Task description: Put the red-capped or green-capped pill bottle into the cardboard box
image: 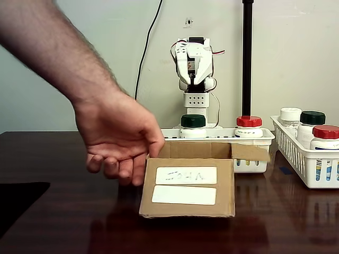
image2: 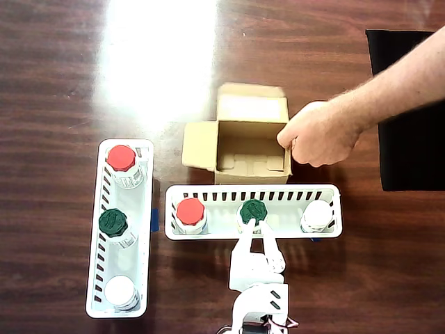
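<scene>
Tool: in the overhead view the tool [image2: 254,235] sat at the bottom centre of the frame, its two white fingers closed and reaching up the picture over the green-capped bottle [image2: 253,211]; the pads held nothing, and the bottle stood in its basket, not lifted.
Green-capped bottle: upright in the middle of the horizontal white basket [image2: 208,192], between a red-capped bottle [image2: 190,212] to its left and a white-capped bottle [image2: 316,216] to its right.
Key relation: the cardboard box [image2: 240,132] lay straight up the frame from the tool and the green cap, just past the basket's far wall, its open mouth almost in line with the fingers.
Box: flaps open and inside bare in the overhead view; in the fixed view its labelled front [image: 186,185] faced the camera at lower centre.
Hand: a person's hand [image2: 318,133] gripped the box's right wall in the overhead view; in the fixed view the same hand [image: 119,138] came in from the upper left of the frame onto the box's left edge.
Judgement: the move ahead looked like a lift and a short carry over the basket wall into the box, clear of the hand.
Side basket: a second basket [image2: 119,229] at the left of the overhead view held three more bottles, well aside.
Surface: dark wood [image2: 55,83], with glare at upper centre.
</scene>
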Controlling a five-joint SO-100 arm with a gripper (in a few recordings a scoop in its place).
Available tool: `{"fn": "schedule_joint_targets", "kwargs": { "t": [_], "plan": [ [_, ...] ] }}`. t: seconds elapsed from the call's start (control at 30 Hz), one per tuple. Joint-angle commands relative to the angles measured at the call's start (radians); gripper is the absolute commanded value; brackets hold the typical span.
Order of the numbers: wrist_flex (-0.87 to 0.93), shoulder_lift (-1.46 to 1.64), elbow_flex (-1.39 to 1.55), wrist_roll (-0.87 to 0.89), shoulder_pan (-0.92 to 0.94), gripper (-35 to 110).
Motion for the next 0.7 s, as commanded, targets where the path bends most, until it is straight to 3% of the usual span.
{"fn": "schedule_joint_targets", "kwargs": {
  "t": [0.0,0.13,0.37,0.57,0.67],
  "plan": [
    [0.014,0.086,-0.051,0.023,-0.040,1],
    [0.035,0.043,-0.107,0.023,-0.052,1],
    [0.115,-0.334,-0.448,0.014,-0.098,1],
    [0.014,-0.515,-0.528,0.140,-0.077,1],
    [-0.143,-0.627,-0.511,0.247,-0.043,1]
  ]
}}
